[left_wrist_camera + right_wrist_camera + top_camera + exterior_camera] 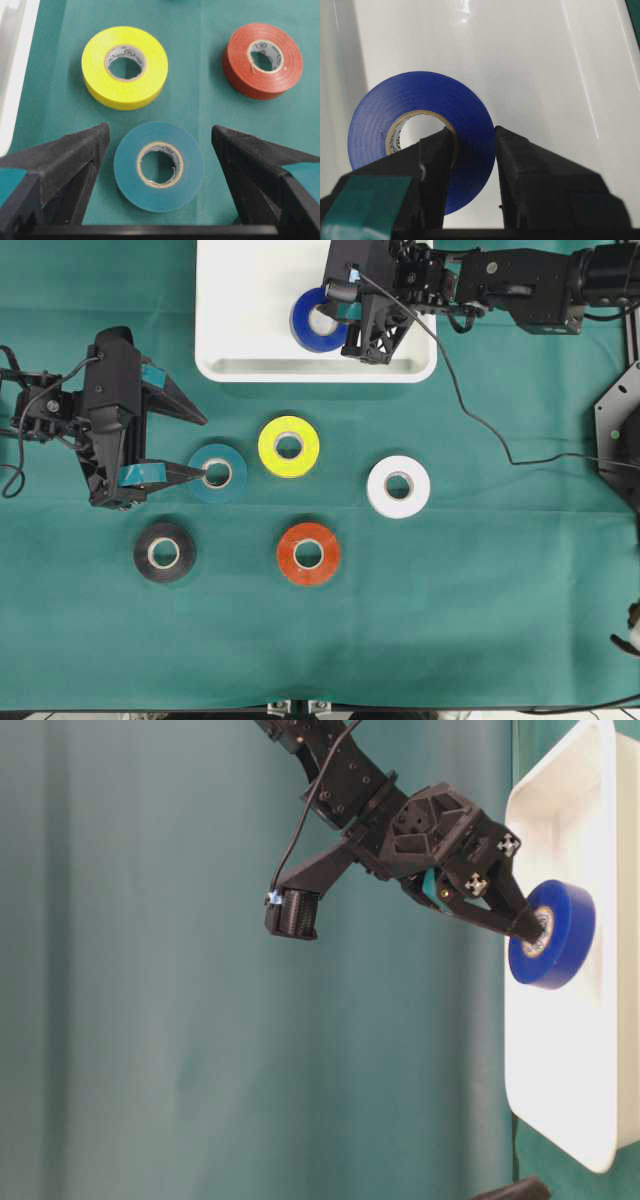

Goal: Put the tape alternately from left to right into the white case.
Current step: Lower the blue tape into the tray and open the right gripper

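Blue tape (420, 125) tilted over white case (240, 340), gripper-pinched wall

left arm: stretched in above the table from the left side, wrist angled down | left pincer (200, 447): jaws spread wide, nothing between them gripped | right arm: coming in from the top right, angled down | right pincer (474, 150): clamped tight, one finger through the blue roll (422, 125), one outside

Printed marks show on the pale inner cores of the yellow roll (125, 67), the red-orange roll (262, 60), the teal roll (159, 166) and the blue roll (422, 137); none is sharp enough to read
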